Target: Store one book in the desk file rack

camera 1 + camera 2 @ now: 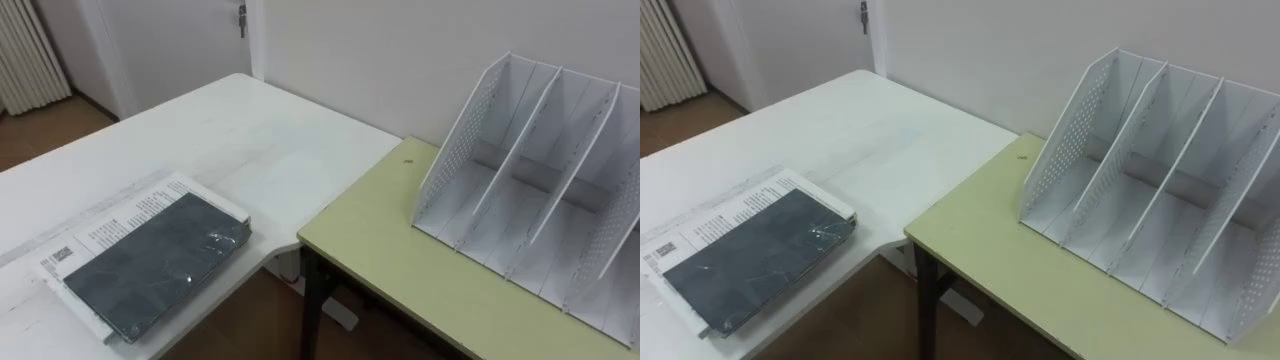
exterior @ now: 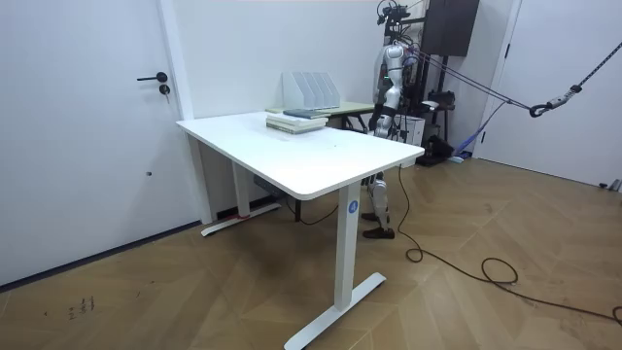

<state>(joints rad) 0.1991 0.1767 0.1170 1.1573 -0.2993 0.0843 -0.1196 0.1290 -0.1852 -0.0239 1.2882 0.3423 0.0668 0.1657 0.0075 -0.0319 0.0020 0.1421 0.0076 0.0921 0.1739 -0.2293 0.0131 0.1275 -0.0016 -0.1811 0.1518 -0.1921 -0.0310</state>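
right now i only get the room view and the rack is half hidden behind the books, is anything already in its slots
observer: No. In the eye views, every slot of the file rack that shows holds nothing.
operator: ok what is it standing on
observer: A green desk. Its corner comes right up to the white table; I cannot tell whether they touch.
operator: which book is on top
observer: A dark-covered book, lying flat on a white printed one, near the table edge that faces the desk.
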